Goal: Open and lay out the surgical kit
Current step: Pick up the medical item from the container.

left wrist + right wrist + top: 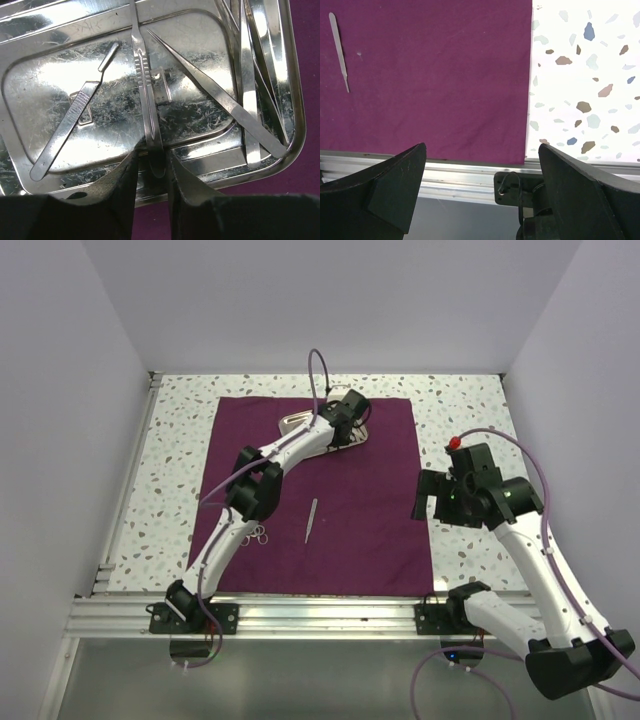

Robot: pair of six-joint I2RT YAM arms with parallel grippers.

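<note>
You see a white counter [460,410] speckled with grey and brown chips, enclosed on three sides by plain pale walls [330,300]. An aluminium rail [330,612] runs along its near edge. The lighting is even and diffuse, without hard shadows.

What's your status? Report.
Left gripper closing, astride scalpel handle in tray. Right gripper open above cloth edge. Tweezers alongside, not blocking.

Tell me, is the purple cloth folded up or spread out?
Spread out. The purple cloth lies flat as one big rectangle on the table, with the steel tray sitting on it.
</note>
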